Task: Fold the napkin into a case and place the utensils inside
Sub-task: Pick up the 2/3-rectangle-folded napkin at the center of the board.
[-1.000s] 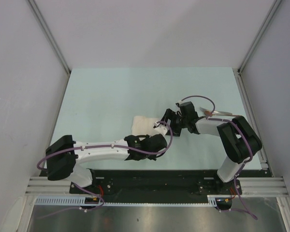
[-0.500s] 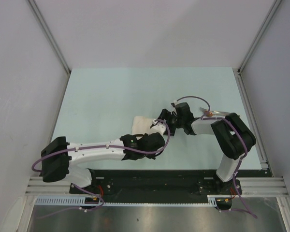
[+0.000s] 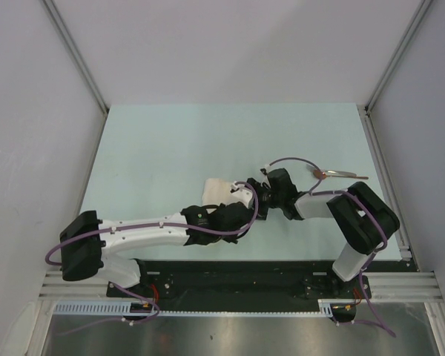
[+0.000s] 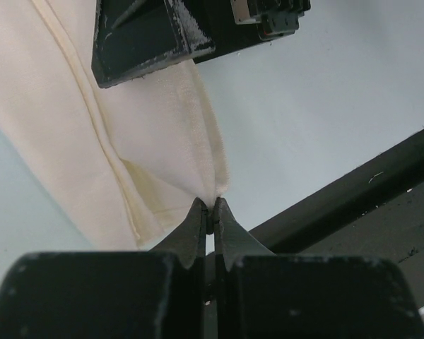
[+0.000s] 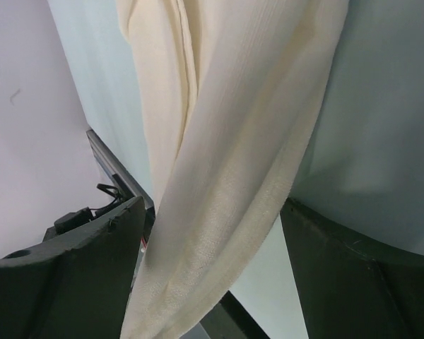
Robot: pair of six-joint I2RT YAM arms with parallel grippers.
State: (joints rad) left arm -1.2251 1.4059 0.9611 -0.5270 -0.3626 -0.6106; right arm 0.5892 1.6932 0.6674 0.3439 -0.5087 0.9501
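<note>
The cream napkin (image 3: 216, 190) lies partly folded and bunched at the table's middle, between the two arms. My left gripper (image 3: 242, 199) is shut on a corner of the napkin (image 4: 92, 134); its fingertips (image 4: 198, 215) pinch the cloth and lift it slightly. My right gripper (image 3: 256, 194) meets it from the right and is open. Its fingers (image 5: 92, 261) stand wide apart with a fold of the napkin (image 5: 233, 155) hanging between them. The right gripper's fingers also show in the left wrist view (image 4: 152, 35), against the napkin. The spoon (image 3: 340, 175) lies on the table at the right, coppery bowl to the left. No case shows.
The pale green table (image 3: 170, 141) is walled by white panels at the left, back and right. A metal rail (image 3: 382, 170) runs along the right edge. The black base bar (image 3: 230, 271) lies at the near edge, close behind the grippers.
My right gripper has moved left and nearer, up against the left gripper. The napkin's right edge has been drawn leftward and the napkin looks narrower.
</note>
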